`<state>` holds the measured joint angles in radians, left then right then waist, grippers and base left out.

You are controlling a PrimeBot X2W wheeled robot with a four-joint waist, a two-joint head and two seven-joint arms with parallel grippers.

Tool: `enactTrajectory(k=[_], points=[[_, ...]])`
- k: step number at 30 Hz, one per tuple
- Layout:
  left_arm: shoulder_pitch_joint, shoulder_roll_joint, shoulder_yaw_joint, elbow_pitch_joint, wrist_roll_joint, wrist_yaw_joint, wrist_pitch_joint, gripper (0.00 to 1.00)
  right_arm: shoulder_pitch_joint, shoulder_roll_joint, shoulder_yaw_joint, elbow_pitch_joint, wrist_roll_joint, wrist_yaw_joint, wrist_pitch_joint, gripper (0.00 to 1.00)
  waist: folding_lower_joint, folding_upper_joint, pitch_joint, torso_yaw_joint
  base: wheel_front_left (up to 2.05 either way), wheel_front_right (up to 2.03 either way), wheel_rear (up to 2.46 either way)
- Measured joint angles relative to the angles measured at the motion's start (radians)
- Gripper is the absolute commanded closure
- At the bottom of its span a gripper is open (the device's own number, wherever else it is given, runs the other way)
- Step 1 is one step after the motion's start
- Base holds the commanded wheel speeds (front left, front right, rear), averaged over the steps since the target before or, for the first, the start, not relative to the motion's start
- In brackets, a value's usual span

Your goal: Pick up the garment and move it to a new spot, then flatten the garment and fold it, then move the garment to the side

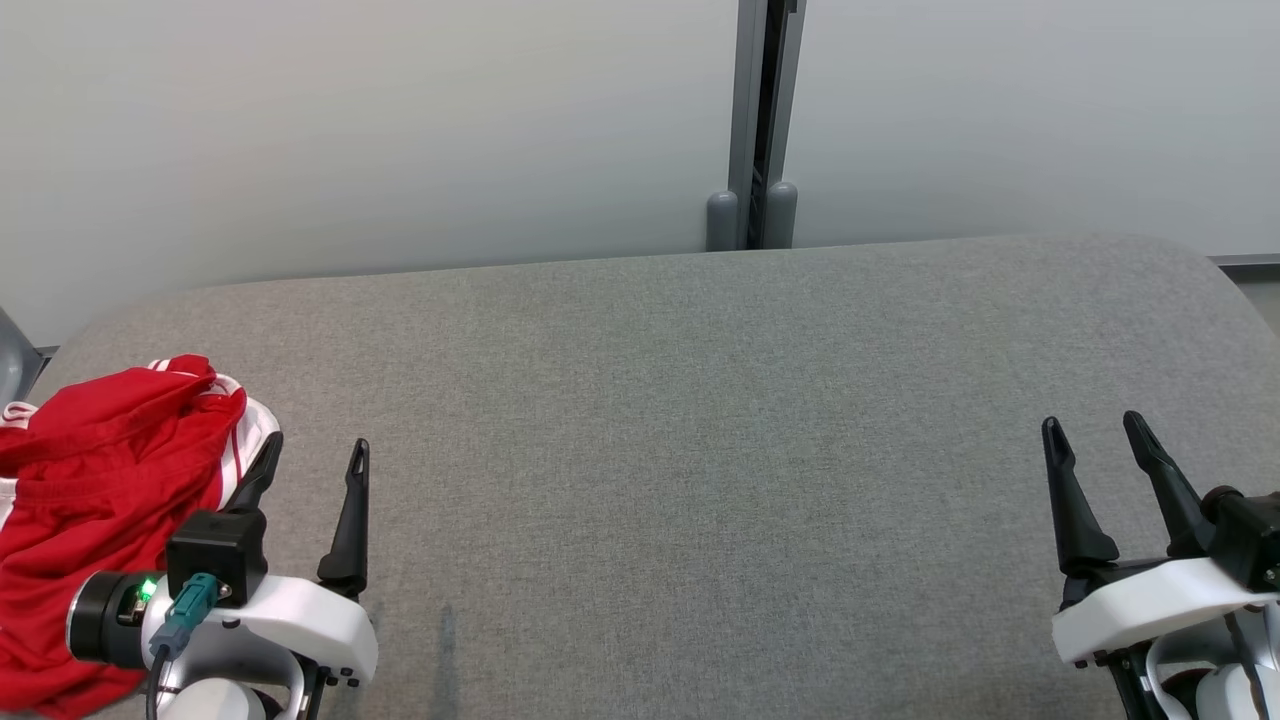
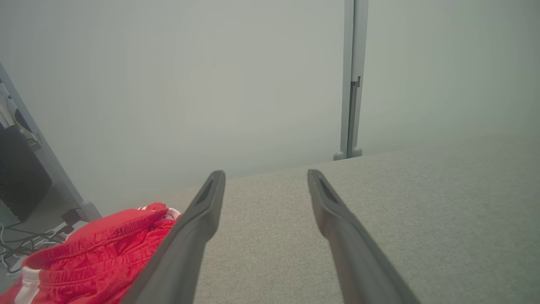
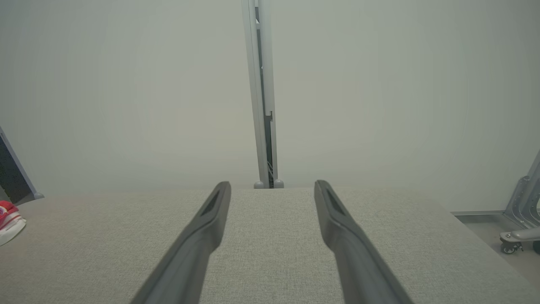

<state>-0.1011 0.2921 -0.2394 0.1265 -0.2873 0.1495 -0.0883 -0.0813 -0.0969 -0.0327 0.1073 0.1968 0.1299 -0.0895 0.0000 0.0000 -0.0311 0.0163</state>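
The garment [image 1: 90, 510] is a crumpled red piece with white stripes, lying at the table's left end. It also appears in the left wrist view as a red heap [image 2: 88, 261] at the lower left, and as a sliver of garment [image 3: 9, 217] at the left edge of the right wrist view. My left gripper [image 1: 315, 455] is open just right of the garment, its left finger close to the cloth's white edge, nothing between the fingers [image 2: 198, 219]. My right gripper [image 1: 1095, 430] hovers open at the table's right end, far from the garment, empty.
The grey fabric-covered table [image 1: 700, 450] spreads wide between the two grippers. A pale partition wall with a grey vertical post [image 1: 755, 130] stands behind its far edge. Cables and a dark box [image 2: 19, 177] lie on the floor left of the table; a caster frame [image 3: 521, 223] stands at the right.
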Motion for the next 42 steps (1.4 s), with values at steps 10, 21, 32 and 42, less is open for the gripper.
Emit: enactTrajectory(k=[10, 21, 32, 42], points=[[-0.001, -0.009, -0.002, 0.004, -0.023, -0.004, 0.005, 0.0, 0.001, 0.004, -0.012, -0.001, 0.012, 0.0, 0.001, 0.0, 0.0, 0.0, 0.003, 0.01, 0.0, 0.0, 0.0], [-0.034, -0.025, 0.026, 0.006, -0.067, 0.002, -0.014, 0.0, 0.003, 0.004, 0.02, -0.042, 0.024, 0.0, 0.018, 0.0, 0.0, 0.0, 0.015, 0.12, 0.0, 0.0, 0.0], [-0.036, -0.018, 0.071, -0.003, -0.1, 0.027, -0.032, 0.0, 0.004, 0.02, 0.061, -0.087, 0.039, 0.0, 0.032, 0.0, 0.0, 0.0, 0.024, 0.311, 0.0, 0.0, 0.0], [-0.019, -0.018, 0.104, 0.0, -0.137, 0.03, -0.063, 0.0, 0.004, 0.03, 0.067, -0.084, 0.051, 0.0, 0.036, 0.0, 0.0, 0.0, 0.03, 0.487, 0.0, 0.0, 0.0]])
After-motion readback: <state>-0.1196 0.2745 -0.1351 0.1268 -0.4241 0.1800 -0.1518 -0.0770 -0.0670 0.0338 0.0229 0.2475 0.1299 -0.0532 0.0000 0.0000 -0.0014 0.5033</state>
